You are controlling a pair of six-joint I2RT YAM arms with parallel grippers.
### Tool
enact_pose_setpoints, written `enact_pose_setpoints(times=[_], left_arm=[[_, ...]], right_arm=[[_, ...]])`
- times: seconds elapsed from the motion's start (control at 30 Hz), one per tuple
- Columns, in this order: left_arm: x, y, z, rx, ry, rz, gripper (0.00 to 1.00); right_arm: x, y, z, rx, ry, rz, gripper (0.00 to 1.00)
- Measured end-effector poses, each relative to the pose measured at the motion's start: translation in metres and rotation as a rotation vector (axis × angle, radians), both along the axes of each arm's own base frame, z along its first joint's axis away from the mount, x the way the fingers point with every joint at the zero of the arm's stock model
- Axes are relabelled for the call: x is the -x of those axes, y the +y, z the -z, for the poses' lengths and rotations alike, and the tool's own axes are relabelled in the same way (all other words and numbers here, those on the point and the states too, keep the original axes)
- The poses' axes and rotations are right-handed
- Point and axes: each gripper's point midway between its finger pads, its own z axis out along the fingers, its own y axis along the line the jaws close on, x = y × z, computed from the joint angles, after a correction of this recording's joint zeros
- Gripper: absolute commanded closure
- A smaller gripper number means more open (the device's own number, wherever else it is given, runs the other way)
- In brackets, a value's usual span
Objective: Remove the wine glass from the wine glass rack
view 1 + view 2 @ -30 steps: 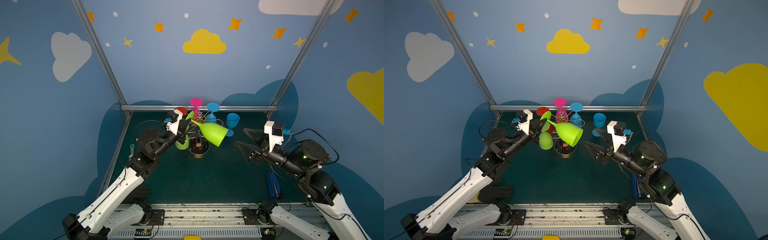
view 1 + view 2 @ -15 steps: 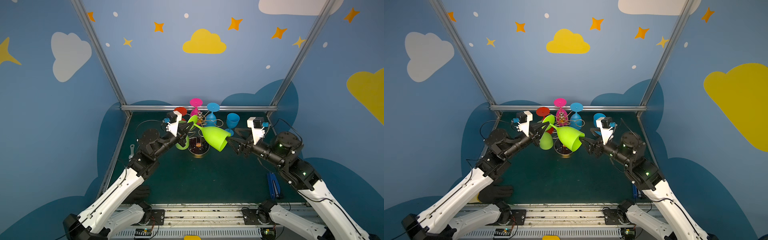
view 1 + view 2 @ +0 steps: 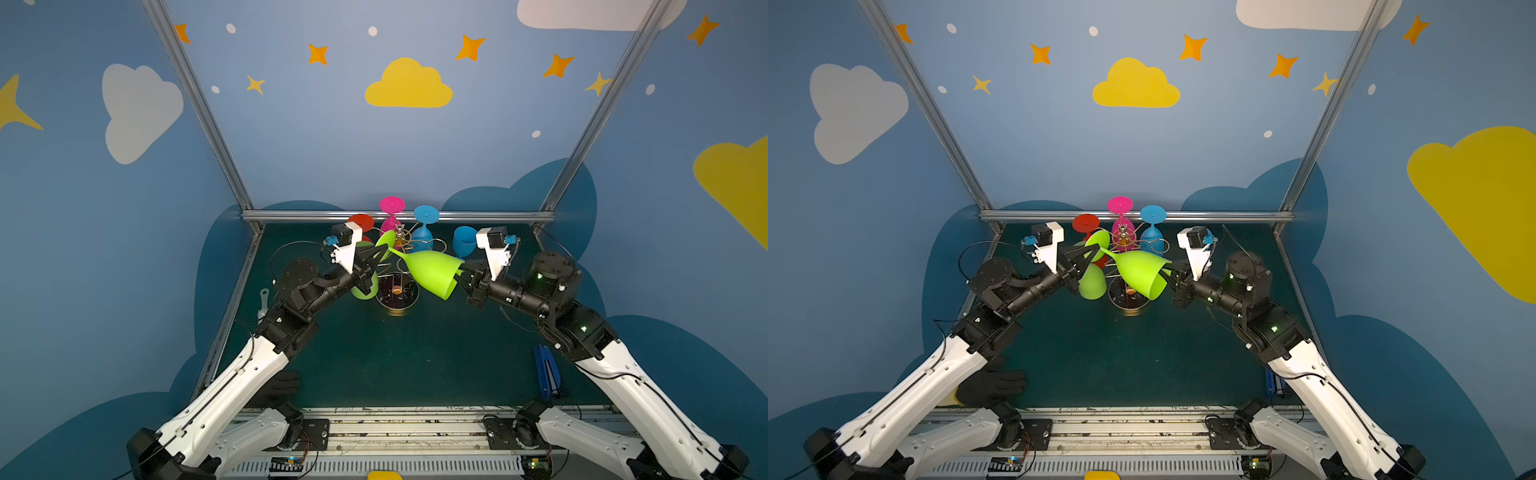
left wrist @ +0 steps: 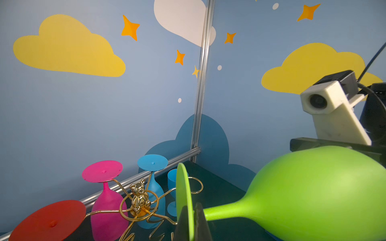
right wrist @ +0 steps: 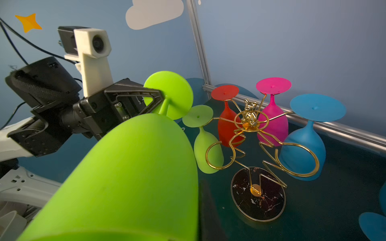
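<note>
The right gripper, which was open wide and well away from the lime green wine glass a second ago, has come in, and its jaws are now pinched shut on the rim of the bowl. The left gripper has hardly moved, and its jaws are still narrow around the stem right by the foot. The glass lies on its side in the air between the two grippers, off the wine glass rack, which stands near the middle of the bench's back edge with a red, a pink, a blue and another lime green glass hanging upside down.
</note>
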Motion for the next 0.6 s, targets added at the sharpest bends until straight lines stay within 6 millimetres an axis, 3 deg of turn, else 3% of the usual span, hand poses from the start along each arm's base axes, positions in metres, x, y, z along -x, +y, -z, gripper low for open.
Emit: enact_pose_setpoints(times=[0.03, 0.1, 0.17, 0.33, 0.6], left_arm=[[0.000, 0.000, 0.000, 0.001, -0.001, 0.001, 0.69], [0.001, 0.000, -0.001, 0.001, -0.007, 0.002, 0.37], [0.000, 0.001, -0.002, 0.002, -0.007, -0.004, 0.26], [0.000, 0.014, -0.004, 0.000, -0.027, -0.072, 0.12], [0.003, 0.061, -0.013, -0.009, -0.111, -0.267, 0.06]], right_arm=[[0.000, 0.000, 0.000, 0.001, 0.001, -0.003, 1.00], [0.000, 0.000, 0.001, 0.002, 0.001, -0.002, 1.00], [0.000, -0.003, 0.000, 0.007, -0.002, 0.012, 1.00], [0.000, -0.025, -0.009, 0.039, -0.040, 0.109, 1.00], [0.022, -0.094, -0.028, 0.106, -0.117, 0.339, 1.00]])
